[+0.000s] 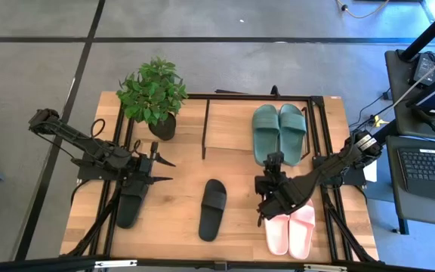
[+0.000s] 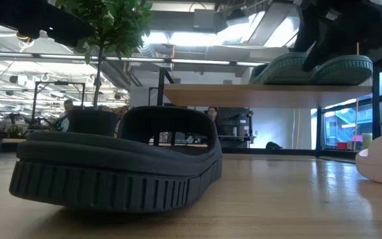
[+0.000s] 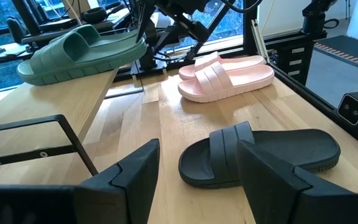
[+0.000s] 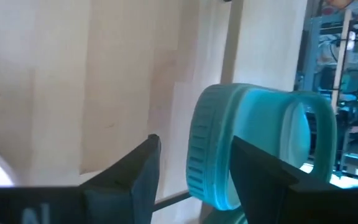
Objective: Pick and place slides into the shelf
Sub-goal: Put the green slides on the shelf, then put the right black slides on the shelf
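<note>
Green slides [image 1: 279,133]: the pair lies side by side on the shelf [image 1: 229,125] top board.
Black slides: one [image 1: 213,208] lies in the middle of the table [image 1: 168,230]; the other [image 1: 129,208] lies under the left arm.
Pink slides [image 1: 291,229]: together near the table's front edge.
Right pincer [image 1: 273,168]: at the heel of a green slide, fingers apart, not squeezing it.
Left pincer [image 1: 159,170]: wide, holding nothing.
Feel: likely light, bendy rubber.
Best hold: pinch the side edge or the strap.
</note>
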